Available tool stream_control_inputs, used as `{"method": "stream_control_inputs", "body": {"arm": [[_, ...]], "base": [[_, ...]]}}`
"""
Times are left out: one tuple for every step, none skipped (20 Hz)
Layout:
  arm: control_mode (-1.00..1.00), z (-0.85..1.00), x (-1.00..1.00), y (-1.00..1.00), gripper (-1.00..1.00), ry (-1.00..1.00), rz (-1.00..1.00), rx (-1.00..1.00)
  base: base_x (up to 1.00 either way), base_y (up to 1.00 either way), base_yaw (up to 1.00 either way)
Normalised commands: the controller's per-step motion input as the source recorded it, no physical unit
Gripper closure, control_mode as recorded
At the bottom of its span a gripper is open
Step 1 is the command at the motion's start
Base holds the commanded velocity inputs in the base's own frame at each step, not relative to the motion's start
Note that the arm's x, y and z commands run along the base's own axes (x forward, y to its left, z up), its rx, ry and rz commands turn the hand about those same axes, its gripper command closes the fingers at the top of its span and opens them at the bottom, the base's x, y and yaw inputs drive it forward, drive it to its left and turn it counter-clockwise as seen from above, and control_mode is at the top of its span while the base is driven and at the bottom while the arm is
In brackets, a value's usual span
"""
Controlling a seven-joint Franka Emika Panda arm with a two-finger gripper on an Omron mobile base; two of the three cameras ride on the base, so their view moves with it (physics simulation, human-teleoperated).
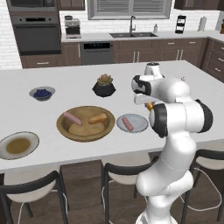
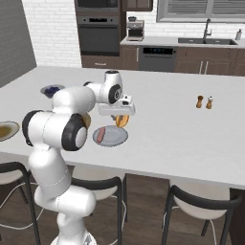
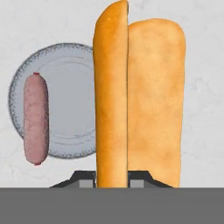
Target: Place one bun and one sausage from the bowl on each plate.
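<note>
Bun (image 3: 139, 100) fills the centre of the hand view, a split hot-dog roll standing tall betw. the finger tips at bottom centre; gripper (image 3: 112, 179) is clamped on its lower end. In the right base view the gripper (image 2: 119, 115) sits just left of frame centre w/ the orange bun (image 2: 122, 120) hanging under it, above the upper right edge of the grey plate (image 2: 111, 136). In the left base view most of it is hidden by the arm; a bit of orange shows right of centre.

Grey plate (image 3: 65, 87) lies left of centre in the hand view, 1 sausage (image 3: 35, 118) on its left part, right part bare. The bun overlaps the plate's right rim from this angle; whether it's truly over the plate or just beside it, can't tell.

Wooden bowl (image 1: 65, 131) is centre-left in the left base view, holding 1 more sausage (image 1: 72, 118) and 1 more bun (image 1: 98, 118). 2nd plate (image 1: 8, 142), tan, at far left edge, has no bun or sausage on it that I can make out.

Step in hand, as I judge it: carrying bun 1 to the grey plate to pair w/ its sausage. Roughly 1/4 done, nearing 1/2. Next move calls for shifting toward the plate's bare part, lowering till the bun nears the surface, then letting go w/o knocking the sausage or dropping the bun on the rim.
</note>
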Motion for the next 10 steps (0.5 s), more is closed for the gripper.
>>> {"method": "stream_control_inputs", "body": {"arm": [[-1.0, -0.14, 0.0, 0.0, 1.0, 0.0, 0.0, 0.01], [-1.0, -0.4, -0.33, 0.06, 1.0, 0.09, 0.0, 0.04], [-1.0, -0.2, -0.14, 0.19, 1.0, 0.13, 0.0, 0.05], [-1.0, -0.29, -0.11, 0.37, 1.0, 0.07, 0.0, 0.05], [-1.0, -0.24, 0.0, 0.24, 1.0, 0.07, 0.0, 0.06], [-1.0, -0.26, 0.0, 0.44, 1.0, 0.12, 0.06, 0.02], [-1.0, -0.29, 0.0, 0.45, 1.0, 0.12, 0.09, 0.01], [-1.0, -0.38, 0.11, 0.63, 1.0, 0.12, 0.11, 0.0], [-1.0, -0.4, 0.18, 0.64, 1.0, 0.13, 0.13, 0.01], [-1.0, -0.42, 0.11, 0.66, 1.0, 0.2, 0.11, 0.03]], "base": [[0.0, 0.0, 0.0], [0.0, 0.0, 0.0], [0.0, 0.0, 0.0], [0.0, 0.0, 0.0], [0.0, 0.0, 0.0], [0.0, 0.0, 0.0], [0.0, 0.0, 0.0], [0.0, 0.0, 0.0], [0.0, 0.0, 0.0], [0.0, 0.0, 0.0]]}}
